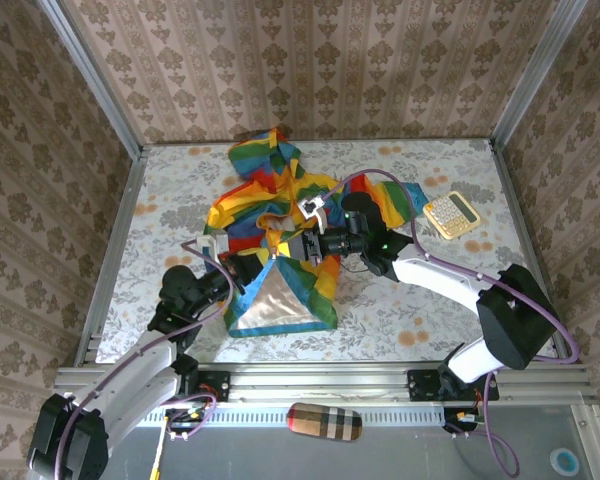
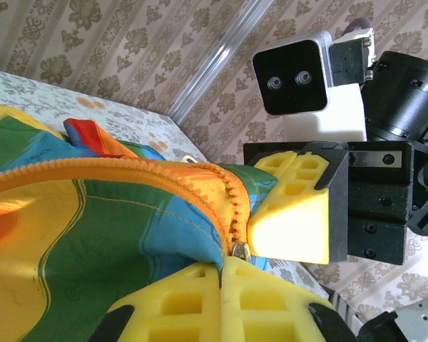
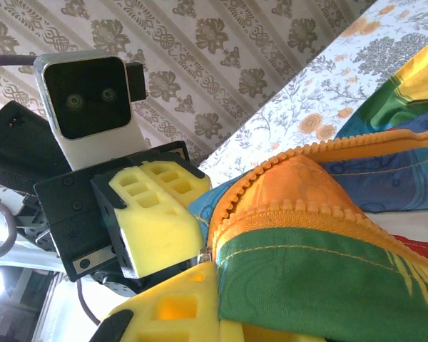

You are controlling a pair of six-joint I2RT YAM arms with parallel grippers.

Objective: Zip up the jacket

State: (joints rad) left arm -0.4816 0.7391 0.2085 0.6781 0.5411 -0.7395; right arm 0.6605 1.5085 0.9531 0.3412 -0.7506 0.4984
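Nearest lens, bottom of L wrist view: left gripper (image 2: 221, 292) clenched, yellow fingers (image 2: 200, 313) pressed together on jacket (image 2: 93, 249) edge just under metal slider (image 2: 239, 251). Meets right gripper (image 3: 210, 288) tip-to-tip at same spot; can't tell whether released or pinching fabric there. In top view, find jacket bunched mid-table (image 1: 430, 300), hood toward far wall, beige lining showing near arm bases. Looks barely begun: orange zipper (image 2: 128, 174) teeth unjoined beyond slider. Risks, judging from here: w/ both grippers crowded at slider, could knock fingers together; could drag whole jacket instead of running slider if pulled w/o firm hold below; could snag fabric in slack, curved teeth & jam; could slip off if pinch weak.
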